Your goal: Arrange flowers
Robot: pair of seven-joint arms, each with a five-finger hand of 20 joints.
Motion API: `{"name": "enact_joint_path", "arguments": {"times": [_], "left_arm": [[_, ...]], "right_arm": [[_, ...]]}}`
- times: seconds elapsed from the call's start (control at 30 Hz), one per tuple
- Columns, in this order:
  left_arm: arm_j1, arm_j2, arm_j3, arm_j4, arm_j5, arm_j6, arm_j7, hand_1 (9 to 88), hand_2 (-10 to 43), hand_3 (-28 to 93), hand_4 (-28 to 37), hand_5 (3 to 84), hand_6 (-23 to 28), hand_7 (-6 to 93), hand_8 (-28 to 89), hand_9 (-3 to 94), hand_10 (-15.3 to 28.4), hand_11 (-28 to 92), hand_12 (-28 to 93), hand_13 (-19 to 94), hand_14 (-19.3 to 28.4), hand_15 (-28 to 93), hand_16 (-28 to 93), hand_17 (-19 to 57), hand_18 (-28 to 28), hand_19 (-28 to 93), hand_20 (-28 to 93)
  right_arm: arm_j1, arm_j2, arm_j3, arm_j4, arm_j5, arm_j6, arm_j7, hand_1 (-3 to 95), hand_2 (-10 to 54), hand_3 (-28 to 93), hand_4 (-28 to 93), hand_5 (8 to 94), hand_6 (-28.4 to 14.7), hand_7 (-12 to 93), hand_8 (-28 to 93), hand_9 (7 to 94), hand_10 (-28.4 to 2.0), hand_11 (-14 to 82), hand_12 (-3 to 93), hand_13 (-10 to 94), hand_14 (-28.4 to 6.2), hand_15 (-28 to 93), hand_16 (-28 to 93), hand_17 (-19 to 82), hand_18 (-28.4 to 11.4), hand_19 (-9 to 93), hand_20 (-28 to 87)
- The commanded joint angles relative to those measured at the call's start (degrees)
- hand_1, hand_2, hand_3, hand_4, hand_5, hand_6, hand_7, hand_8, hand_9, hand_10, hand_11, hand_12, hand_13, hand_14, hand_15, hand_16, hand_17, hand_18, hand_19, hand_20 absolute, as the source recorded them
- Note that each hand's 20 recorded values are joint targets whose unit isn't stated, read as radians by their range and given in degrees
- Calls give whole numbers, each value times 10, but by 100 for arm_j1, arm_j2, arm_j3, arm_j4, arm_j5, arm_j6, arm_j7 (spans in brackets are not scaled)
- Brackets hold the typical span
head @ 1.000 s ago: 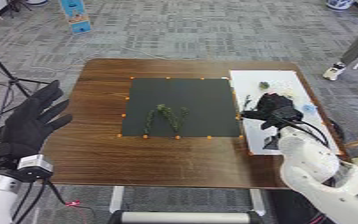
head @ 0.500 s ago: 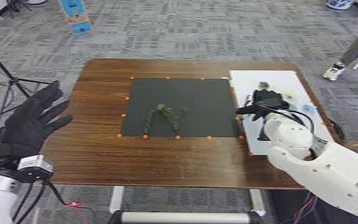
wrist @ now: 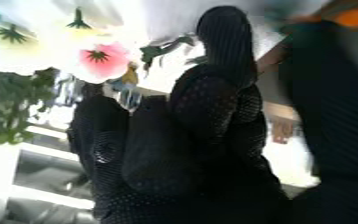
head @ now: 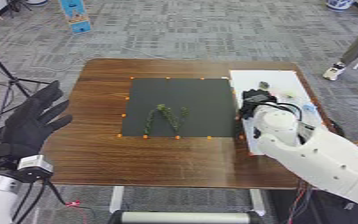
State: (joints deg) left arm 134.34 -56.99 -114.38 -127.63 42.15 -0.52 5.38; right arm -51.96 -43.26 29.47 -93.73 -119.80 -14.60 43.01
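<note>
Two hands in play. L hand (head: 35, 117) at near L, fingers spread, nil held. R hand (head: 258, 97) low over inner edge of white sheet (head: 264, 75); fingers curled nearly shut, thumb apart, nil seen in gap. Contact w/ leafy sprig (wrist: 162, 50): can't tell.

Step (judged): pick a stem. Approx. method: pinch mid-stem betw. thumb & fingertips, lift straight up, keep petals clear of knuckles; blooms prob. crush easily. Main risk: dragging adj. stems.

Sheet, near to far: blue flower (head: 310, 108), pale yellow flower (head: 289, 94), green bloom (head: 263, 85). Green stems (head: 168, 116) fanned on black mat (head: 211, 95), spread toward near edge; room beside for more.

Surface: brown table (head: 104, 165). Beyond: tripod (head: 13, 78) at L, grey carpet (head: 193, 30), blue sign (head: 75, 15) far L.
</note>
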Motion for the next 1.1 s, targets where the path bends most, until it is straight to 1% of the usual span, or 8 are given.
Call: {"name": "enact_joint_path", "arguments": {"times": [0.03, 0.33, 0.57, 0.67, 0.77, 0.8, 0.87, 1.1], "left_arm": [[24, -28, -6, -36, -44, 50, -13, 240, -85, 624, -283, 220, 14, 151, -84, 173, 80, 112, 208, 151, 131, 96, 50, -127, 242, 388, 56], [39, -37, -6, -47, -39, 75, -4, 240, -82, 624, -283, 220, 14, 151, -84, 173, 81, 112, 208, 151, 130, 96, 50, -128, 241, 387, 56], [50, -46, -17, -51, -36, 65, -3, 238, -81, 628, -283, 221, 14, 152, -84, 174, 81, 112, 207, 151, 131, 96, 50, -128, 241, 386, 57], [31, -40, -12, -39, -34, 58, -19, 238, -80, 630, -283, 221, 14, 151, -84, 174, 81, 112, 207, 151, 130, 96, 50, -127, 240, 385, 57], [6, -18, -3, -24, -32, 47, -24, 236, -81, 634, -283, 221, 14, 151, -84, 174, 81, 111, 207, 151, 130, 96, 49, -127, 240, 386, 57], [6, -17, -4, -23, -41, 46, -18, 235, -81, 635, -283, 221, 14, 151, -84, 173, 81, 112, 207, 151, 130, 96, 49, -127, 240, 386, 57], [6, -11, -2, -21, -37, 41, -18, 236, -81, 635, -283, 221, 14, 151, -84, 174, 81, 112, 207, 151, 130, 95, 49, -128, 240, 386, 58], [24, 2, -18, -26, -46, 24, -7, 237, -80, 634, -283, 221, 14, 150, -83, 174, 81, 111, 207, 151, 130, 95, 49, -128, 240, 386, 57]], "right_arm": [[-361, -29, 233, -138, 114, 134, -125, 443, -95, 757, -164, 758, 2, 435, 197, 848, -101, 586, 344, 809, -71, 820, 385, 546, -211, 932, 740], [-764, 93, 571, -370, 12, 390, -343, 443, -95, 775, -145, 753, -3, 454, 209, 847, -98, 604, 345, 812, -66, 827, 382, 551, -207, 932, 741], [-1298, 271, 1343, -975, 175, 210, -510, 436, -95, 768, -144, 749, -2, 463, 206, 845, -100, 605, 348, 811, -67, 827, 385, 550, -207, 932, 742], [-1468, 378, 1550, -1202, 51, 803, -560, 410, -95, 744, -176, 731, -2, 469, 196, 838, -101, 604, 352, 807, -69, 826, 389, 548, -208, 932, 742], [-1462, 503, 1503, -1240, -426, 1461, -430, 365, -95, 728, -220, 706, -9, 384, 155, 811, -102, 600, 354, 785, -71, 822, 393, 526, -208, 932, 734], [-1369, 542, 1385, -1203, -580, 1614, -328, 338, -95, 743, -245, 708, -12, 354, 68, 806, -103, 600, 355, 780, -71, 822, 394, 522, -207, 932, 729], [-1241, 611, 1292, -1153, -692, 1435, -169, 310, -95, 735, -260, 701, -14, 347, -80, 796, -105, 597, 359, 771, -70, 820, 395, 515, -204, 932, 725], [-749, 656, 771, -764, -442, 682, 144, 343, -95, 621, -282, 681, -25, 300, -81, 772, -113, 591, 359, 752, -73, 815, 401, 494, -206, 932, 709]]}}
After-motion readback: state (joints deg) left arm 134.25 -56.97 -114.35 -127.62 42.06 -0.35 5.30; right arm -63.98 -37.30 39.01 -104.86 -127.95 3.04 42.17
